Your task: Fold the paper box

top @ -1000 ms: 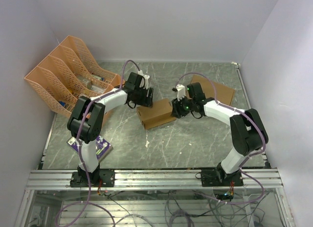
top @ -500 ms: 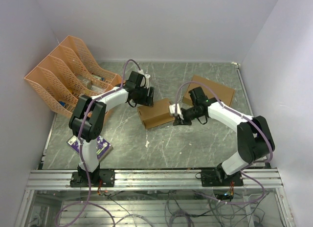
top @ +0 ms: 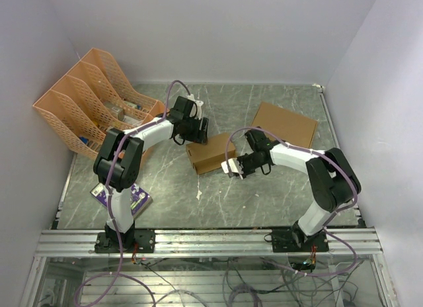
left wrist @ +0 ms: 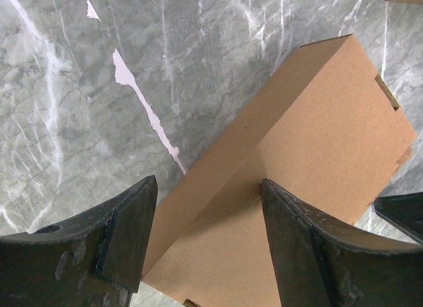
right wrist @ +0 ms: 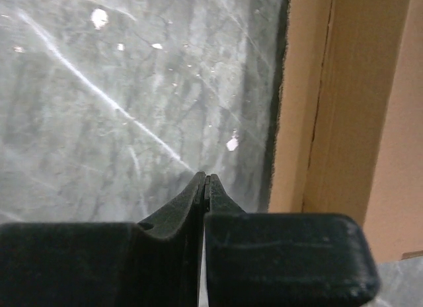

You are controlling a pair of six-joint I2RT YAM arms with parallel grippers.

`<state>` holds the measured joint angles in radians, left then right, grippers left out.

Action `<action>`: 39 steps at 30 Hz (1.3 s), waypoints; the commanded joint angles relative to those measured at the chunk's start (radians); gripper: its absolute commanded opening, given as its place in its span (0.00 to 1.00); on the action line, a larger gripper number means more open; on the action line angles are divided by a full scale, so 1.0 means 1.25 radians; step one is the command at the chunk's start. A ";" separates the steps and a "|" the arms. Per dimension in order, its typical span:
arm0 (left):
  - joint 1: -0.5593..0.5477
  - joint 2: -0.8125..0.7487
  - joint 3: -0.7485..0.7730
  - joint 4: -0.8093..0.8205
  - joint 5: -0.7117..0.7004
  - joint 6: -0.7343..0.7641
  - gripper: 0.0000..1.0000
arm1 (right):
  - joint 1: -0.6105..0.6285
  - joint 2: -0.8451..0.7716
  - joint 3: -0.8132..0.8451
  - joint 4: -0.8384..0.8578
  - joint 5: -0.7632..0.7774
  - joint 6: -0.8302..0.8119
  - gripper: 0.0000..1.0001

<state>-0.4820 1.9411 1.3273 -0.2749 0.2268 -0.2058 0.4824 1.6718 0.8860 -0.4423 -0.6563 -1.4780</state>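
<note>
The paper box (top: 210, 153) is a small narrow brown cardboard box lying mid-table, its long sides closed. My left gripper (top: 197, 130) rests on the box's far left end. In the left wrist view the left gripper (left wrist: 208, 181) stands open above the paper box (left wrist: 310, 141), one finger (left wrist: 125, 234) on each side of its top edge and the right-hand one pressing on its top. My right gripper (top: 234, 167) sits low by the box's near right end. Seen from the right wrist, the right gripper (right wrist: 206, 176) is shut on nothing, with the paper box (right wrist: 350, 108) just to its right.
A larger brown cardboard box (top: 284, 124) lies flat at the back right. Orange mesh file racks (top: 92, 98) stand at the back left. A purple packet (top: 125, 198) lies by the left arm's base. A white scrap (top: 199, 195) lies on the grey marble table (top: 264, 201).
My right gripper has swung from above the box's right end down to the table beside its near right corner, and its jaws have shut. The left arm and the box have not moved.
</note>
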 commanded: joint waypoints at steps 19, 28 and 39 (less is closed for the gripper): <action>-0.007 0.063 -0.011 -0.033 0.012 0.027 0.74 | 0.045 0.065 0.167 -0.128 -0.098 -0.078 0.10; -0.007 0.068 0.000 -0.042 0.016 0.022 0.74 | 0.191 0.131 0.184 -0.024 -0.046 0.012 0.00; -0.008 0.073 -0.013 -0.032 0.031 0.016 0.74 | 0.226 0.195 0.254 0.321 0.127 0.364 0.00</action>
<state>-0.4797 1.9686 1.3418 -0.2310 0.2554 -0.1986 0.7639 1.9171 1.1687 -0.2527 -0.5747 -1.2156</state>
